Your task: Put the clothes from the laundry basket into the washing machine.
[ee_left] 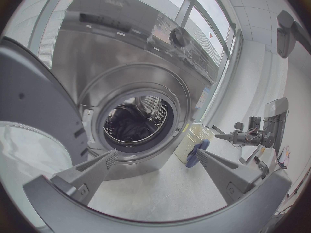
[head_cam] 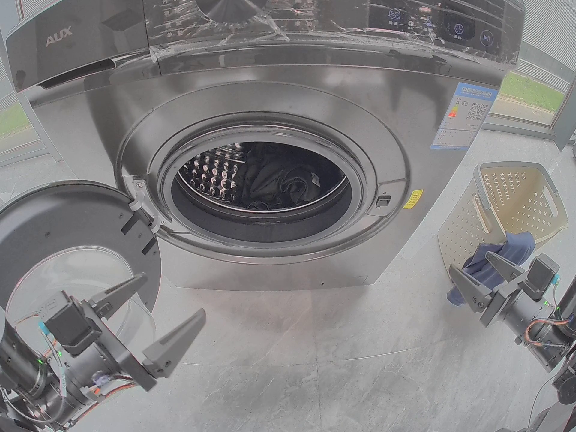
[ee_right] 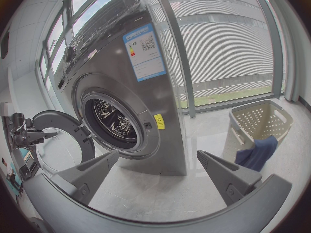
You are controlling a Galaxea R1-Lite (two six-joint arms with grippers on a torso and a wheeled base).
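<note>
The silver washing machine [head_cam: 270, 91] stands with its round door [head_cam: 72, 235] swung open to the left. Dark clothes [head_cam: 279, 181] lie inside the drum [ee_left: 137, 123]. To the machine's right sits the beige laundry basket [head_cam: 516, 199] with a blue garment [head_cam: 501, 259] draped over its front rim and hanging down outside [ee_right: 257, 154]. My right gripper [head_cam: 480, 274] is open, empty, close in front of that blue garment. My left gripper [head_cam: 171, 310] is open and empty at lower left, in front of the open door.
Grey tiled floor [head_cam: 324, 343] stretches between the two arms in front of the machine. Glass windows [ee_right: 226, 49] rise behind the basket and machine. The open door [ee_left: 29, 107] juts out near my left arm.
</note>
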